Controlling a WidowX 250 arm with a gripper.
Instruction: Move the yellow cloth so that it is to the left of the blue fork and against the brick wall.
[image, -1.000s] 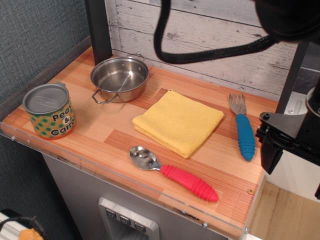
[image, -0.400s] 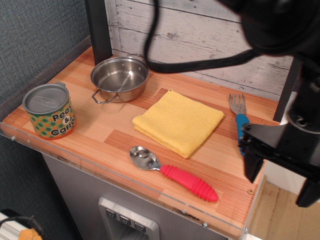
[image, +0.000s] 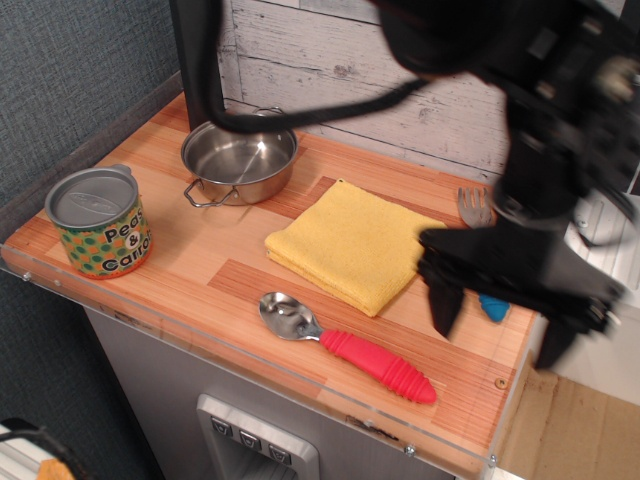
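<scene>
The yellow cloth lies folded in the middle of the wooden table, its back corner a short way off the whitewashed plank wall. The blue fork lies right of it; I see its silver tines and a bit of the blue handle, the rest hidden by my arm. My gripper hangs above the fork handle, just right of the cloth's right corner. Its two black fingers are spread wide and hold nothing.
A steel pot stands at the back left by a black post. A green dotted can stands at the front left. A red-handled spoon lies near the front edge. A dark grey panel bounds the left.
My arm has swung in from the right, moving left over the fork and hiding most of its handle. The cloth, the pot, the can and the spoon have not moved.
</scene>
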